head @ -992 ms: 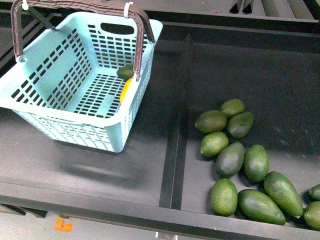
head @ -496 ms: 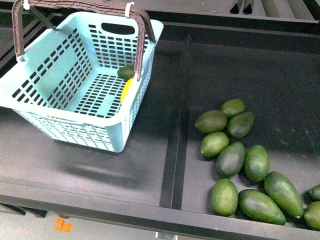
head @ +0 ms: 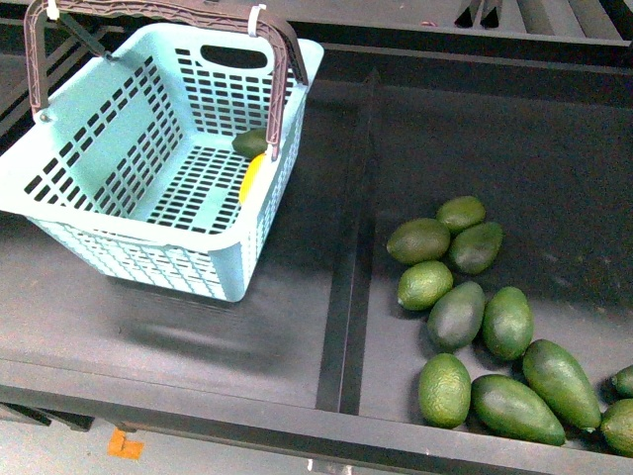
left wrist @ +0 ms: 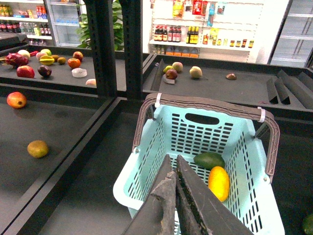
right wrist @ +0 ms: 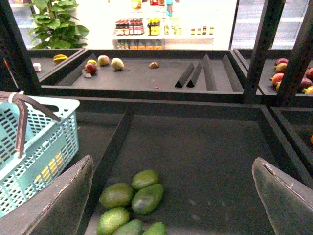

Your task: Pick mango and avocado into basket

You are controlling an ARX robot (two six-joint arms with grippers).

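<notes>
The pale turquoise basket [head: 119, 168] stands on the left shelf section, its brown handle [head: 168, 12] up. Inside it lie the yellow mango [head: 252, 176] and the dark green avocado [head: 249, 142], against the right wall. In the left wrist view the mango [left wrist: 218, 182] and avocado [left wrist: 209, 159] lie side by side in the basket [left wrist: 166, 147]. My left gripper [left wrist: 172, 169] is shut and empty, above the basket's near rim. My right gripper [right wrist: 173, 196] is open and empty, above the avocado pile. Neither gripper shows in the front view.
Several loose green avocados [head: 475, 327] lie in the right shelf section, also in the right wrist view [right wrist: 132, 196]. A black divider [head: 348, 247] runs between the sections. Dark uprights [left wrist: 105, 49] stand behind the basket. Other fruit lies on far shelves [left wrist: 39, 63].
The basket has not shifted in the front view. Nothing has visibly changed.
</notes>
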